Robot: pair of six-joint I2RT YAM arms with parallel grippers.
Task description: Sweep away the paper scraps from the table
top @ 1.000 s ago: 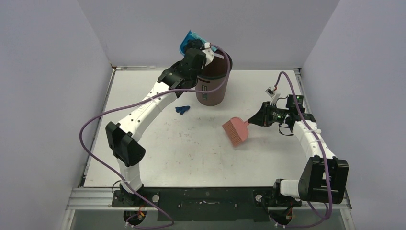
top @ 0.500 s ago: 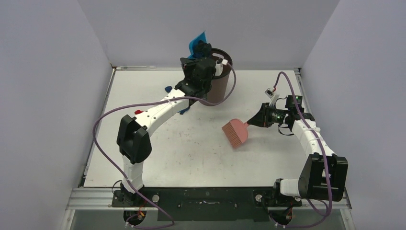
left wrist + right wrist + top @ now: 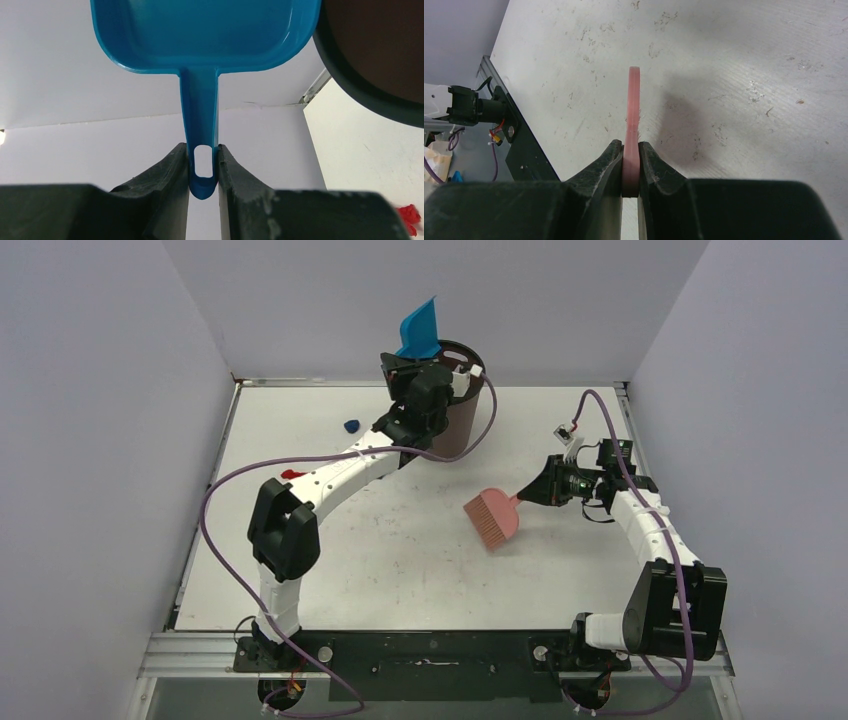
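My left gripper (image 3: 412,365) is shut on the handle of the blue dustpan (image 3: 420,330), which stands upright above the far rim of the dark brown bin (image 3: 455,405). In the left wrist view the jaws (image 3: 203,165) pinch the handle and the pan (image 3: 200,30) looks empty. A blue paper scrap (image 3: 351,426) and a red scrap (image 3: 290,474) lie on the table (image 3: 400,570) at the far left. The red one also shows in the left wrist view (image 3: 410,216). My right gripper (image 3: 530,493) is shut on the pink brush (image 3: 492,517), bristles near mid-table.
The bin stands at the table's far middle, its rim showing in the left wrist view (image 3: 370,55). Pale walls close in the left, far and right sides. The left arm stretches from the near left to the bin. The brush handle (image 3: 632,115) hangs over scuffed tabletop (image 3: 749,75).
My left arm has swung the dustpan from tipped over the bin to upright, uncovering the blue and red scraps at far left. The right arm and brush have not moved.
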